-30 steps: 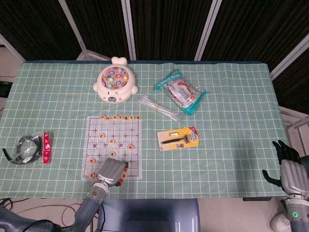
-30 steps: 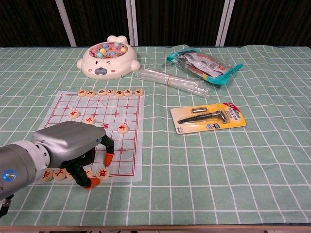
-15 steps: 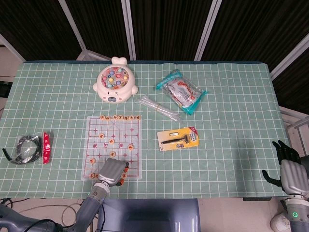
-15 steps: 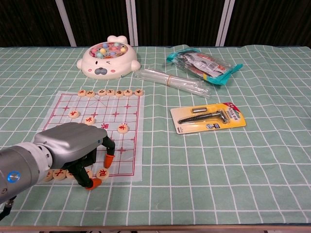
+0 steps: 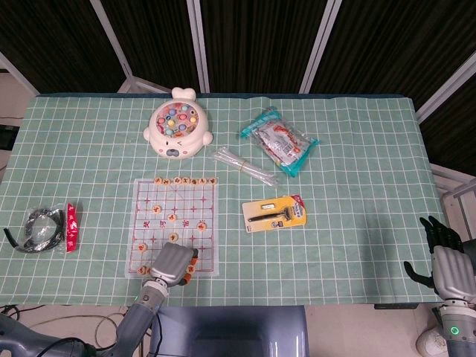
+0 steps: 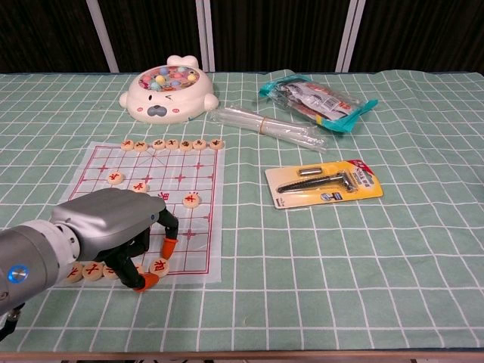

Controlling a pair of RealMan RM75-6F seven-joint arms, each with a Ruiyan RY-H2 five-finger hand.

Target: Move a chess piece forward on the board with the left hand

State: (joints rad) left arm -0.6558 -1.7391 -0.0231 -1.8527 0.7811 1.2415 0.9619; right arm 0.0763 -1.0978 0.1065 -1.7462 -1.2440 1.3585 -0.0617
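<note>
A clear chess board (image 5: 175, 222) (image 6: 98, 162) with red lines lies on the green checked cloth, with round wooden pieces along its far row (image 6: 172, 144) and a few mid-board. My left hand (image 5: 172, 262) (image 6: 113, 223) arches over the near row, orange fingertips down on the board. One near-row piece (image 6: 159, 265) lies between the thumb tip and a fingertip, touching both. More near-row pieces (image 6: 83, 271) show under the palm's edge. My right hand (image 5: 445, 262) hangs off the table at the lower right, fingers apart and holding nothing.
Behind the board stands a white fishing toy (image 5: 178, 125) (image 6: 169, 93). Right of the board lie plastic tubes (image 5: 242, 165), a snack packet (image 5: 279, 141) and a carded razor (image 5: 275, 212) (image 6: 325, 181). A black cable (image 5: 39, 227) and a red packet (image 5: 71, 227) lie at the far left.
My left hand has shifted only slightly over the near row. The piece between thumb and fingertip sits a touch farther up the board. The right hand has not moved.
</note>
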